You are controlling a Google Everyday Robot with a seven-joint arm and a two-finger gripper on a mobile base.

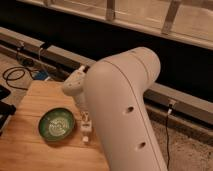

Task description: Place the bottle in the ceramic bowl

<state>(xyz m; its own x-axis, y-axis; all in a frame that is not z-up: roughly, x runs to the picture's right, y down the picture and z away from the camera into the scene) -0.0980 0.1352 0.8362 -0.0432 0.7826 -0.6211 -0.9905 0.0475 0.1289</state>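
The ceramic bowl is round and dark green with a lighter swirl inside. It sits empty on the wooden table. My gripper reaches down from the white wrist, just right of the bowl's right rim and low over the table. A small slim white thing hangs at its tip, beside the bowl and outside it. It looks like the bottle, but I cannot tell for sure. My large white arm hides the table to the right of it.
Black cables lie on the floor behind the table's left corner. A dark object stands at the table's left edge. A metal rail and a dark wall run along the back.
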